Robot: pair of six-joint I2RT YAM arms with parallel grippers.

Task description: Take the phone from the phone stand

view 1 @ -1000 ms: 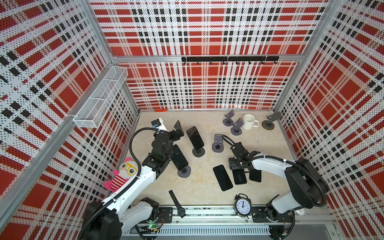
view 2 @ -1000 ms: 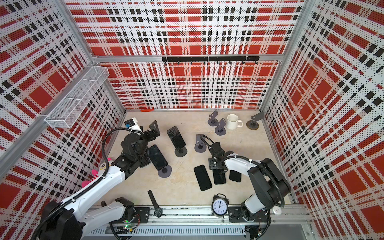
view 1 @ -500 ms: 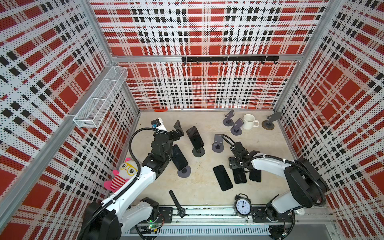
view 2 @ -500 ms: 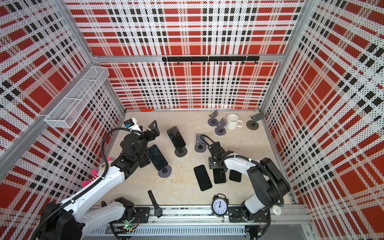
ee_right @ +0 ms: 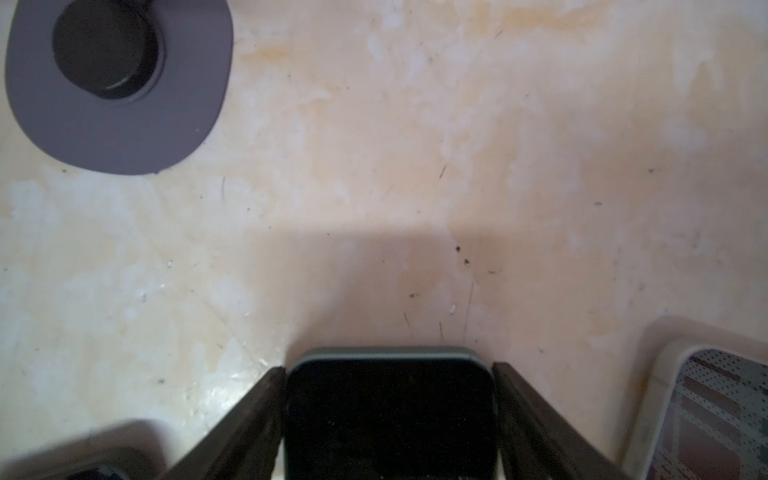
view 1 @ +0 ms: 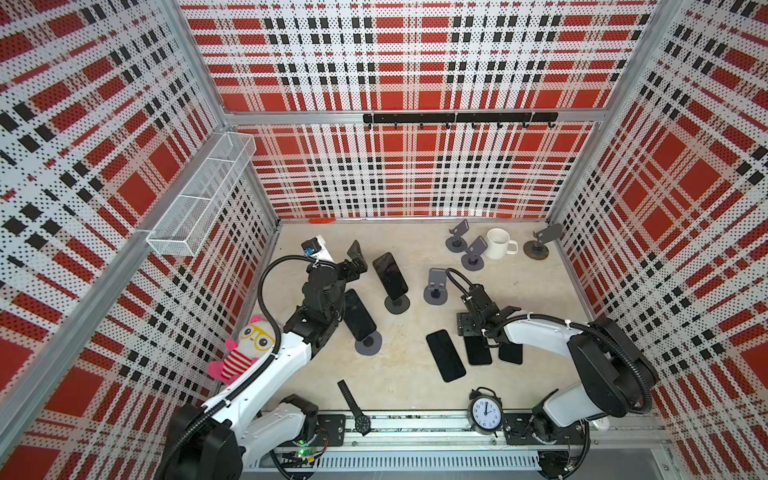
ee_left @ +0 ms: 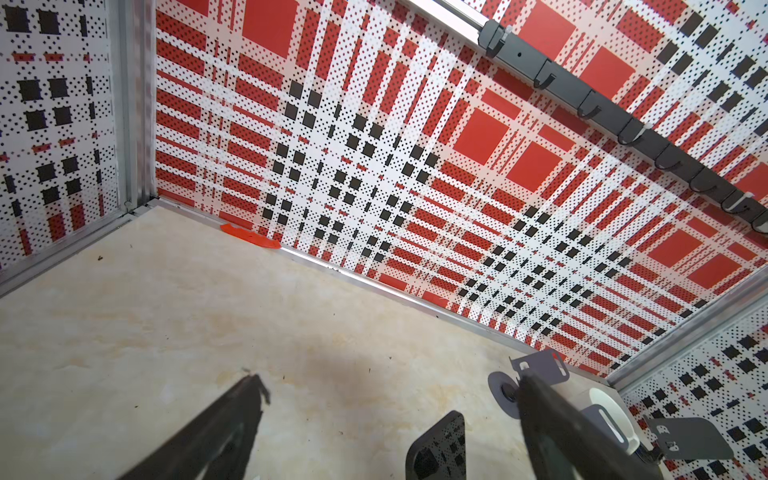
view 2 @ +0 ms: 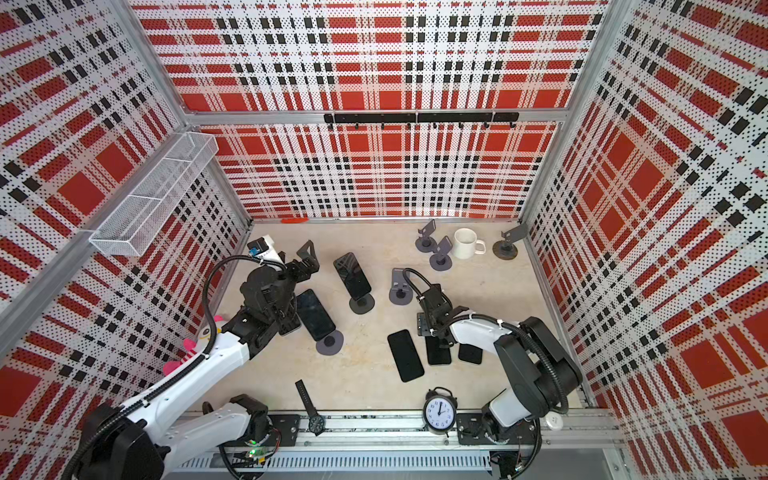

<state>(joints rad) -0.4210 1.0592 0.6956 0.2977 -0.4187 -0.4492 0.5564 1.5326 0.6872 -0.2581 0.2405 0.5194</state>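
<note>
Two dark phones lean on grey phone stands left of centre in both top views: one phone (view 1: 390, 274) on a stand (view 1: 397, 304), another phone (view 1: 359, 313) on a stand (view 1: 368, 343). My left gripper (view 1: 357, 258) hangs open and empty just left of the farther phone, whose top corner (ee_left: 436, 449) shows between the spread fingers (ee_left: 388, 379). My right gripper (view 1: 478, 332) is low at the right. Its fingers (ee_right: 388, 368) press both sides of a third dark phone (ee_right: 390, 415) lying flat on the table (view 2: 438, 353).
Two more phones (view 1: 445, 355) (view 1: 510, 353) lie flat beside the right gripper. An empty stand (view 1: 435, 286) is just behind it. Three empty stands and a white mug (view 1: 498, 243) sit at the back right. An alarm clock (view 1: 485, 411) and a wristwatch (view 1: 353, 405) lie at the front.
</note>
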